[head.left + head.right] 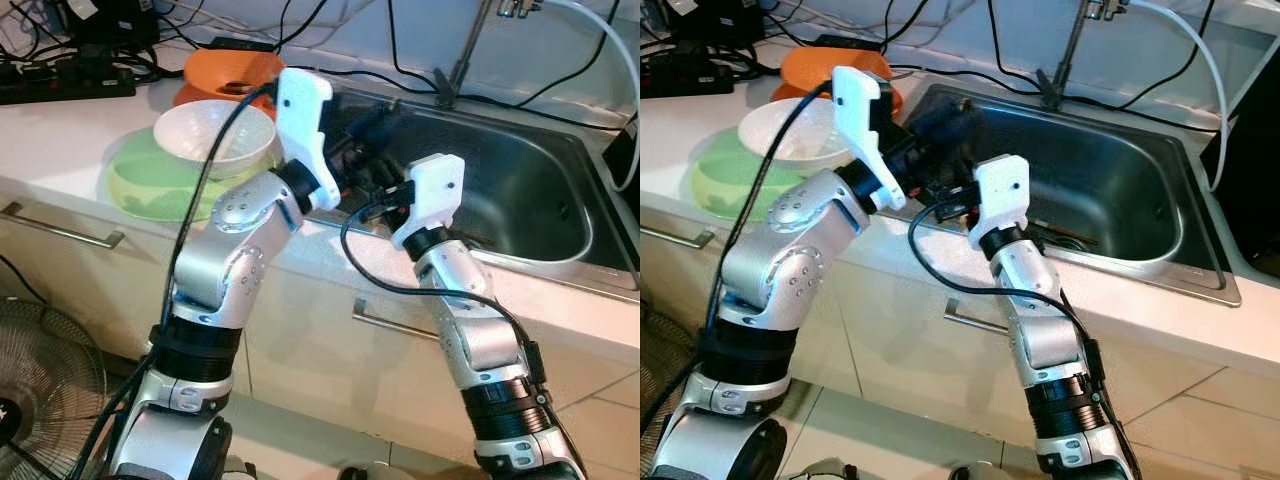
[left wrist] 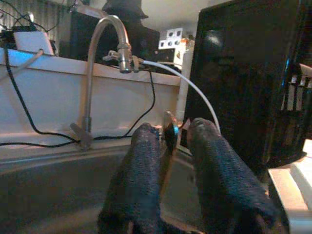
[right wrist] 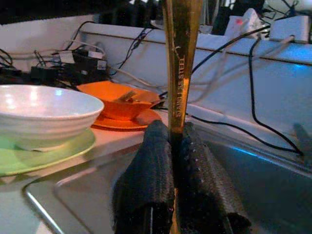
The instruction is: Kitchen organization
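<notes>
Two silver arms reach up from below toward a steel sink [image 1: 520,215] set in a white bench [image 1: 60,130]. At the sink's near left corner, the right gripper [image 3: 175,131] has its black fingers pressed tight on a slim gold utensil handle [image 3: 180,58], held upright. Just beside it the left gripper [image 2: 170,136] stands with fingers slightly parted around what looks like the same handle's tip, pointing toward the tap [image 2: 105,58]. On the bench left of the sink, a white bowl [image 1: 215,135] sits on a green plate [image 1: 150,185]. Behind them, an orange bowl [image 1: 232,70] rests on an orange plate [image 3: 141,119].
</notes>
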`<state>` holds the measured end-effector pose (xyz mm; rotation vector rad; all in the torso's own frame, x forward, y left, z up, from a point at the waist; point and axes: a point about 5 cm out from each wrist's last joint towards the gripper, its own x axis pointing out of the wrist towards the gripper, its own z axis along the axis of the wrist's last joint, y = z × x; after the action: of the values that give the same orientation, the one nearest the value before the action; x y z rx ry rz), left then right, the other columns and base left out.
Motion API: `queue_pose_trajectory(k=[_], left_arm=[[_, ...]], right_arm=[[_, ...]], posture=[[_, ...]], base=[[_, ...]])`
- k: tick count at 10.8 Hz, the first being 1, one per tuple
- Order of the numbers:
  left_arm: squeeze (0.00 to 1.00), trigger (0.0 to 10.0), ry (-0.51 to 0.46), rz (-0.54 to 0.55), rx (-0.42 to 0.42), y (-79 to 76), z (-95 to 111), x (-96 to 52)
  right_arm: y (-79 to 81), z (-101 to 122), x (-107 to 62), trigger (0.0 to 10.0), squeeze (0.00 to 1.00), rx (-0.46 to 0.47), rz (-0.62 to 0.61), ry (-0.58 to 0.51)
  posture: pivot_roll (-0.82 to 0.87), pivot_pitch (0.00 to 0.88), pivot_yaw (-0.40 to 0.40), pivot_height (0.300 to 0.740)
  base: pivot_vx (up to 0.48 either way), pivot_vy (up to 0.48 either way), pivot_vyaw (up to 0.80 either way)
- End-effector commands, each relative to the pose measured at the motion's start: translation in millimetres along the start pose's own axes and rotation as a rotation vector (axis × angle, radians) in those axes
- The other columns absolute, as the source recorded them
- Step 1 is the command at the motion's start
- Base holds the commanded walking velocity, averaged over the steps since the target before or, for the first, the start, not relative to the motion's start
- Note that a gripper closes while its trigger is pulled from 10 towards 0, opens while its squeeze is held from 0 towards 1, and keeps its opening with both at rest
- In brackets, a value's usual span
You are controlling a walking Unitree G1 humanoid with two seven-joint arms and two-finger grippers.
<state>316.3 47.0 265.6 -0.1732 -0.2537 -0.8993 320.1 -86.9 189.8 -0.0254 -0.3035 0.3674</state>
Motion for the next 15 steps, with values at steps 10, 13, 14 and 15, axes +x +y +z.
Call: queue_pose_trajectory(k=[10, 13, 14, 15], left_arm=[[0.0, 10.0, 0.096, 0.215, 0.043, 22.0, -22, -50.8], [0.0, 10.0, 0.226, 0.259, 0.079, 25.8, -46, -72.5], [0.0, 10.0, 0.25, 0.244, 0.082, 22.5, -51, -73.4], [0.0, 10.0, 0.259, 0.237, 0.085, 20.5, -52, -73.3]], right_arm=[[-65.0, -18, 37.8, 10.0, 0.0, -0.032, -0.253, 0.099], [-74.9, -38, 37.5, 10.0, 0.0, -0.05, -0.288, 0.194], [-74.8, -45, 35.1, 10.0, 0.0, -0.055, -0.289, 0.224], [-75.6, -49, 33.0, 10.0, 0.0, -0.053, -0.294, 0.243]], posture=[[0.03, 0.041, -0.102, 0.719], [0.04, 0.047, -0.119, 0.719], [0.04, 0.051, -0.121, 0.719], [0.05, 0.052, -0.125, 0.719]], base=[[0.0, 0.0, 0.0], [0.0, 0.0, 0.0], [0.0, 0.0, 0.0], [0.0, 0.0, 0.0]])
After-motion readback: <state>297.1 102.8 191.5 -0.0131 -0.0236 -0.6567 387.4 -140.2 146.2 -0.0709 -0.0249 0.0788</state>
